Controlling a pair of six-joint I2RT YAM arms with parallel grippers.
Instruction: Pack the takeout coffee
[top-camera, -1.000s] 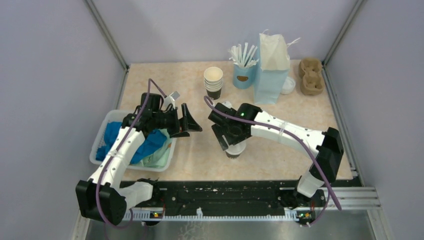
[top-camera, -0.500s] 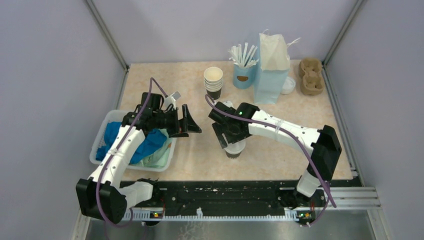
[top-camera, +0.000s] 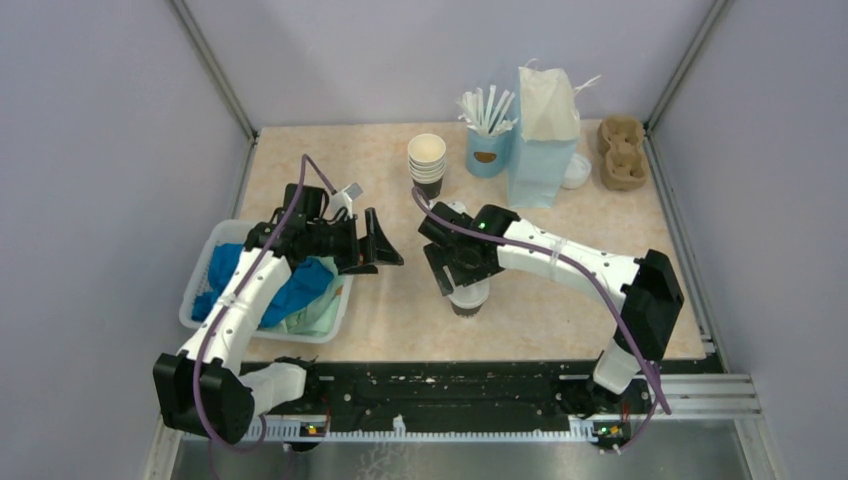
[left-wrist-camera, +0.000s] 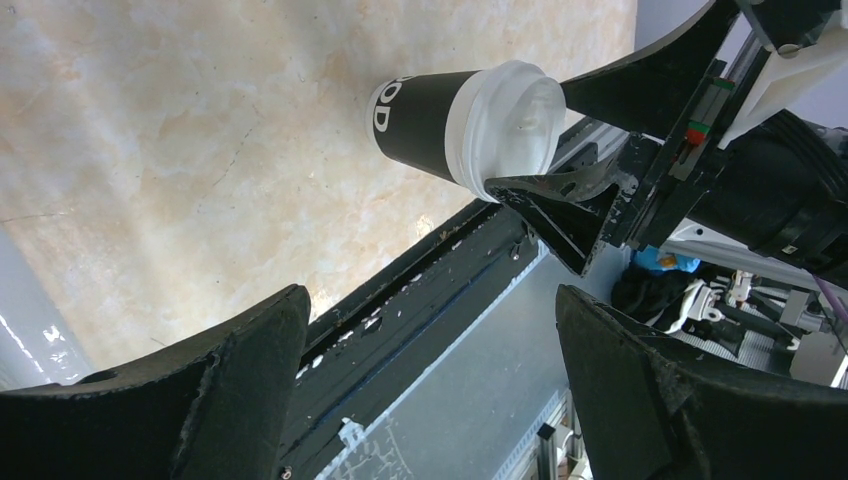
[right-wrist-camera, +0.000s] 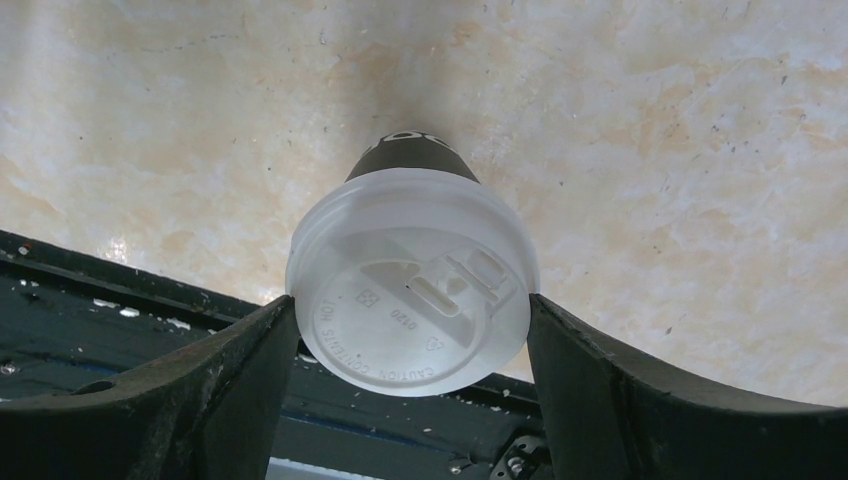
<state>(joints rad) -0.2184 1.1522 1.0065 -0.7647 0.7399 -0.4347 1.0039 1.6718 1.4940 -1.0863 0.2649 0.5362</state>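
The takeout coffee (top-camera: 470, 299) stands upright near the table's front edge, its black lower band below a round white lid. It also shows in the left wrist view (left-wrist-camera: 455, 120) and from above in the right wrist view (right-wrist-camera: 410, 290). My right gripper (top-camera: 466, 284) reaches down over it, and both fingers touch the lid's rim, one on each side (right-wrist-camera: 410, 325). My left gripper (top-camera: 384, 246) is open and empty, held above the table left of the cup and pointing toward it (left-wrist-camera: 430, 350).
A white tray (top-camera: 330, 330) of blue cloths lies at the left under my left arm. At the back stand a stack of lidless cups (top-camera: 427, 163), a light blue cup of white sticks (top-camera: 487, 140), a light blue paper bag (top-camera: 545, 140) and a cardboard cup carrier (top-camera: 621, 152).
The right arm has shifted very slightly while its gripper stays at the cup's lid. The left arm has not moved.
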